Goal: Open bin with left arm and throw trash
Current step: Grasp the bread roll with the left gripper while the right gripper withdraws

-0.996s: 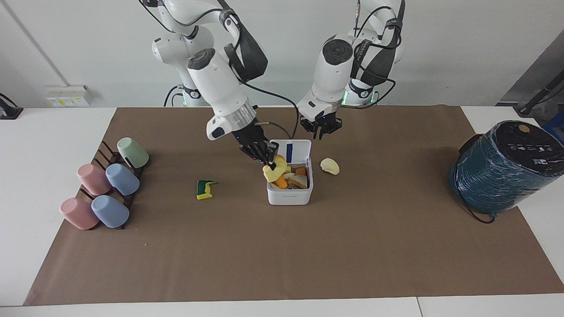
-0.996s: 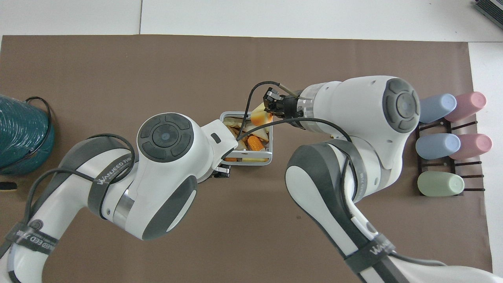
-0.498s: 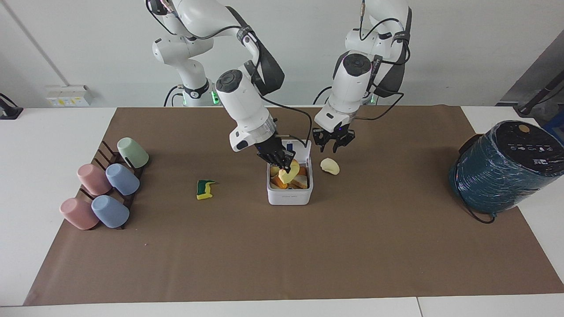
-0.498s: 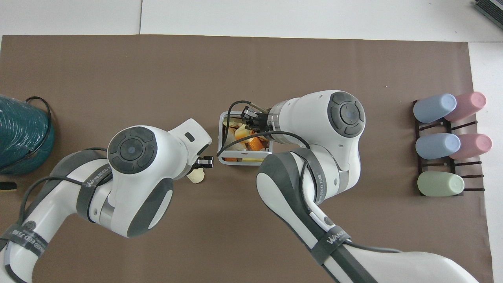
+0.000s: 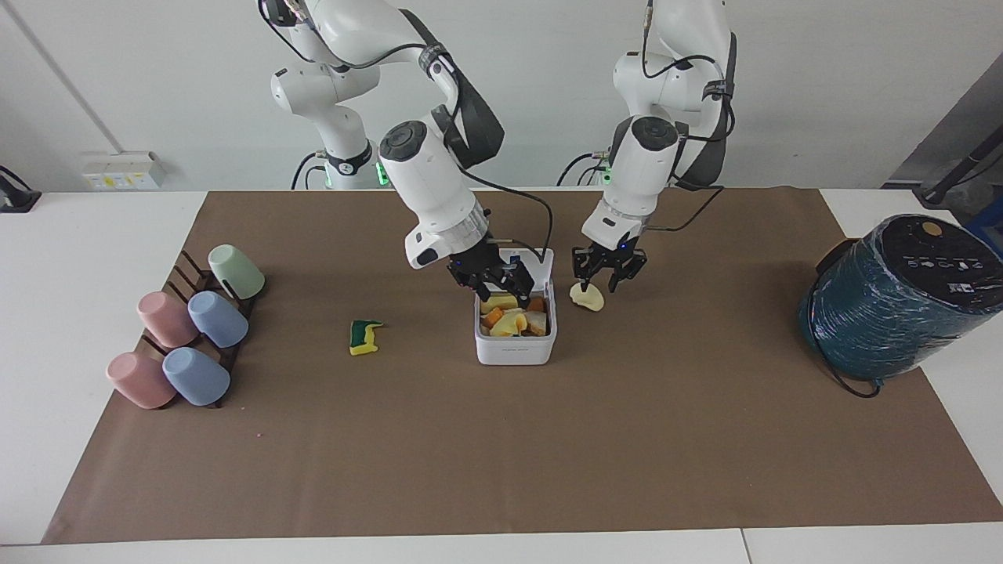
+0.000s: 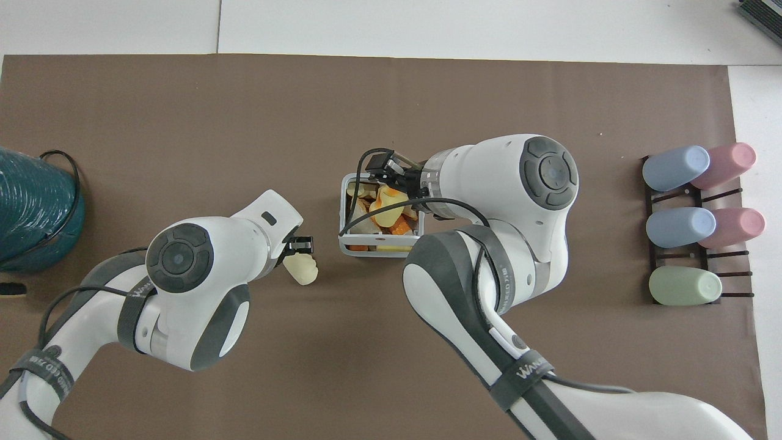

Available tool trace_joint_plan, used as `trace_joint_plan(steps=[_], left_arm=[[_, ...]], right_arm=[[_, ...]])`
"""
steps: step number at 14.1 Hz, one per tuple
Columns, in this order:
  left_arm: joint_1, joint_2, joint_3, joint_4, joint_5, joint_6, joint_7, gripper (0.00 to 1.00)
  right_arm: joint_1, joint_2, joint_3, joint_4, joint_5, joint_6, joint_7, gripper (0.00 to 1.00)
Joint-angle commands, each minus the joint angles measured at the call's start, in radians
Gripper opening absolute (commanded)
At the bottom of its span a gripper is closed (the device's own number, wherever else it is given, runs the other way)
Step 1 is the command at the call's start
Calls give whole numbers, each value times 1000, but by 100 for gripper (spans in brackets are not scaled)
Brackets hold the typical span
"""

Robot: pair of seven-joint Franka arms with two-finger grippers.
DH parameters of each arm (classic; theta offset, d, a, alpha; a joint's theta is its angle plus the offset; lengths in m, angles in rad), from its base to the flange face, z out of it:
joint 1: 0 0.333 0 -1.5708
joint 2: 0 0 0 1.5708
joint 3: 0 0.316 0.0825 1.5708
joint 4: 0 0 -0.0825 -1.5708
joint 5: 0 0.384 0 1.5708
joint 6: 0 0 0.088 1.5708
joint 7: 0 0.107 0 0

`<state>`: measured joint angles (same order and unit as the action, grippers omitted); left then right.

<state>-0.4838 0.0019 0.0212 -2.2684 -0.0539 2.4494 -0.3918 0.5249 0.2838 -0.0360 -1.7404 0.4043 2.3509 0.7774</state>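
Bin (image 5: 515, 345) lid-up mid-tabletop, scraps inside, right gripper (image 5: 502, 287) over it with jaws wide and empty; left gripper (image 5: 602, 283) jaws apart over 1 cream lump (image 5: 587, 296) at bin's 2 o'clock in facing view; 1 yellow-green sponge bit (image 5: 364, 336) at 9; 5 cups (image 5: 192, 329) racked.

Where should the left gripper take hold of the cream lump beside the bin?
Probably from straight above, across its narrow middle. The cream lump lies flat on the paper beside the bin, a short curved crescent with open paper on its other sides. The left gripper, open, already hangs just over it.
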Motion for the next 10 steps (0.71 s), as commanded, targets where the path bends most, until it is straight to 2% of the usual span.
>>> trace_joint_plan(steps=[1, 3, 7, 8, 9, 10], left_arm=[[13, 0, -6, -52, -1, 63, 13, 59], [4, 48, -7, -56, -1, 94, 5, 59], [-6, 49, -10, -114, -1, 128, -2, 58], [-7, 47, -10, -126, -1, 128, -2, 52], [-9, 46, -12, -129, -3, 128, -2, 38], [-18, 44, -10, -131, -1, 126, -5, 18]], right_arm=[[-37, -24, -16, 7, -59, -22, -10, 100], [-115, -29, -10, -4, -256, -28, -76, 100], [-256, -63, -10, -94, -305, -68, -442, 100], [-287, -78, -10, -141, -305, -65, -520, 100], [-314, -86, -10, -183, -305, -62, -564, 100], [-319, -94, -10, -218, -305, -59, -579, 100]])
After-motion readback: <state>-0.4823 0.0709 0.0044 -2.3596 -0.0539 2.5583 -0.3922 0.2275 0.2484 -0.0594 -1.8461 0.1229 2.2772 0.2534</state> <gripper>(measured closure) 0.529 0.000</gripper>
